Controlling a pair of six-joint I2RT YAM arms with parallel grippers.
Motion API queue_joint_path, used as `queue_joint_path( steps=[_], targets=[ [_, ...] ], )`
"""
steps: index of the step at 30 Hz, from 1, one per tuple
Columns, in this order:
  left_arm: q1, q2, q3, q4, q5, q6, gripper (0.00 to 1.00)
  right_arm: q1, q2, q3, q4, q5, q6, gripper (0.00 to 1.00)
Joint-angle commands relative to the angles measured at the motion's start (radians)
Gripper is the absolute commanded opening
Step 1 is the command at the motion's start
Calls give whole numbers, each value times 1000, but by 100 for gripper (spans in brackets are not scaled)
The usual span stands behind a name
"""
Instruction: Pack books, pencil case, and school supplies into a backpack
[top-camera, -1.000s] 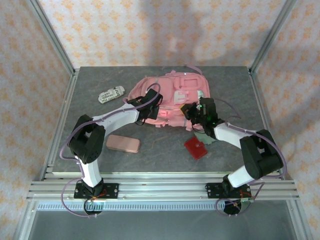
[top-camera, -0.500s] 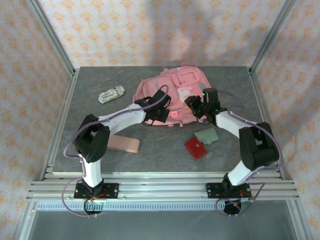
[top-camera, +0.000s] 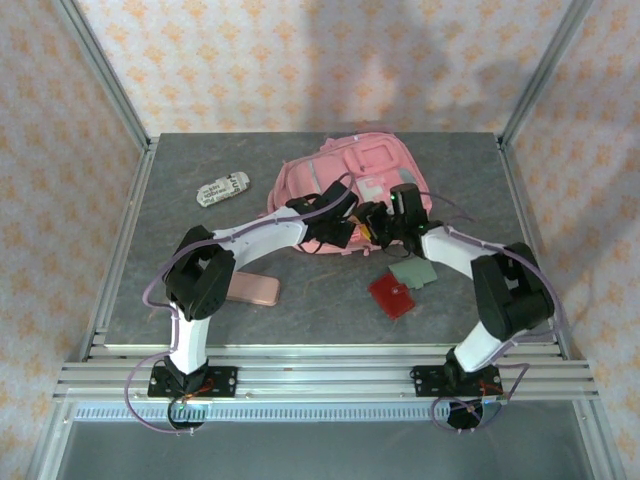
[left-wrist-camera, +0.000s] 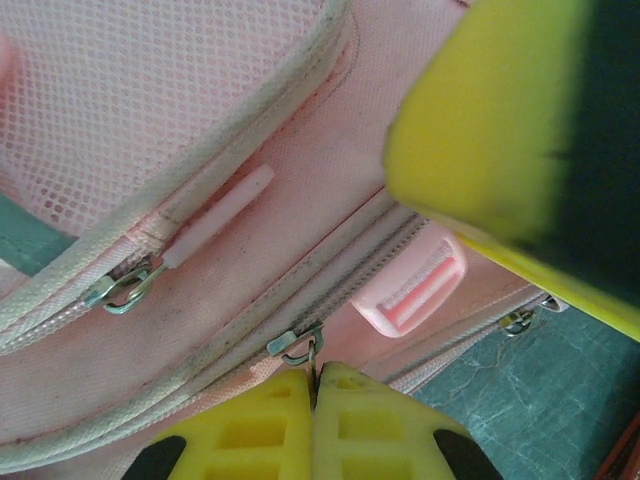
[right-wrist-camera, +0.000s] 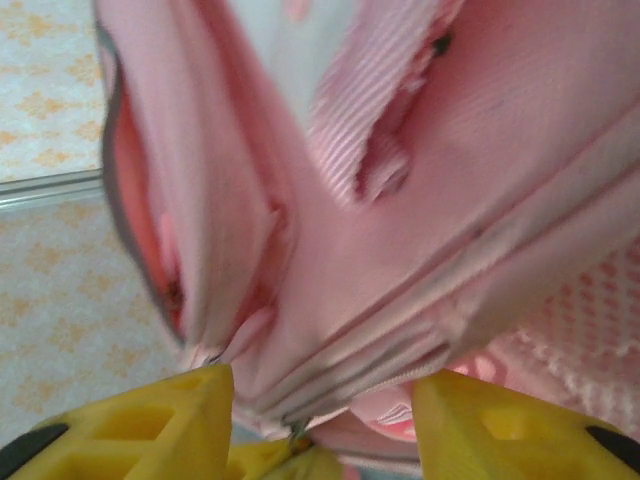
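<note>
Toward the tabletop's near edge, a small red square pad (top-camera: 391, 295) and a grey-green square card (top-camera: 413, 271) are seen just beside each other. Farther in, the left gripper (left-wrist-camera: 313, 375) is squeezed shut on a small metal zip pull (left-wrist-camera: 298, 347) of the big soft pink fabric backpack (top-camera: 360, 165). The right gripper (right-wrist-camera: 315, 385) is half open around the backpack's near edge. The backpack is set toward the far edge.

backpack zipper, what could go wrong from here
The left gripper pinches the zipper pull only at its fingertips, so it may slip. The right gripper is open around the backpack, so the bag may drag instead of unzipping. The grippers sit very close and could collide.
</note>
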Motion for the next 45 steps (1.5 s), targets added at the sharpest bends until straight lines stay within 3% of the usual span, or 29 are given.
queue_joint_path(
  steps=[1,3,6,8,17,35,36,39,44,45],
  targets=[
    [-9,-25,-15,-40,-65,28,0,-7,63,51,47,50,33,43],
    [-4,-35,-37,-43,-100,30,0,-16,94,58,58,65,49,32],
    [21,-41,-74,-39,-134,25,0,-41,115,35,107,71,75,5],
    [47,-82,-107,-28,-159,19,0,-60,107,20,111,86,75,0],
    [143,-148,-172,-48,-262,32,0,-96,17,-20,75,165,17,0],
    [-44,-191,-96,-83,45,35,0,-161,64,214,-89,146,-117,0],
    [-55,-187,-90,-73,58,32,0,-163,64,214,-93,146,-121,2],
    [-78,-161,-68,-52,49,16,0,-162,61,211,-118,117,-120,27],
    [-77,-119,-27,-65,-77,-16,0,-130,-13,82,-52,36,-67,35],
    [-76,-125,-31,-61,-99,-25,4,-120,-33,64,-54,40,-66,36]
  ],
)
